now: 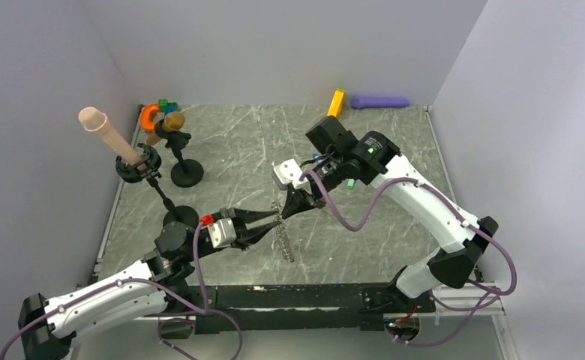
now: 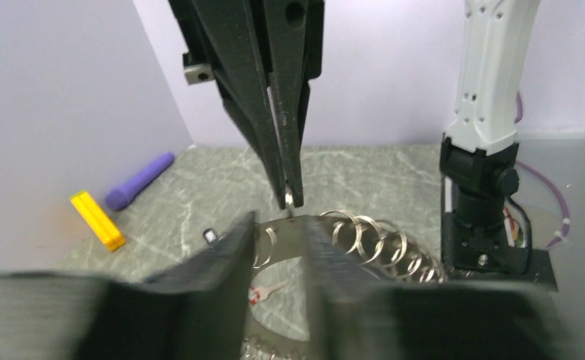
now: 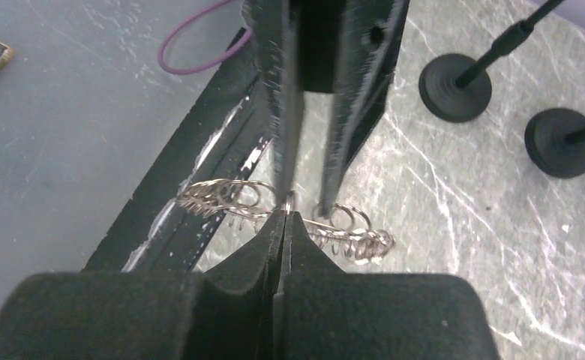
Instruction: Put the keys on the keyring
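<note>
**Both grippers at the keyring, mid-table**

One keyring (image 1: 284,241): a single loop of silver links. It is at the centre of the table, where the two sets of fingertips meet, and a tail of links trails from there toward the near edge.

Two grippers, both at the keyring.
- Right gripper (image 3: 283,219): jaws pressed together, pinching one link at the top of the loop.
- Left gripper (image 2: 278,226): jaws a narrow gap apart, tips in among the links right beside the right gripper's pinch. Can't tell if it grips any link.

Keys counted: three seen for sure.
- One red key (image 2: 258,294) lies on the table under the keyring, seen through the gap in the left fingers.
- One green key (image 1: 163,103) and one blue key (image 1: 172,107) are apart from each other, just behind and to the right of the keyring.
- No black key made out. There is one dark speck near the loop, too small to tell.

Other items, placed from the keyring:
- Two round black bases to its left: stand base (image 3: 454,88) and second stand base (image 3: 562,142).
- One orange block (image 1: 336,103) and one purple cylinder (image 1: 379,101), well beyond the keyring at the back wall and near each other.
</note>
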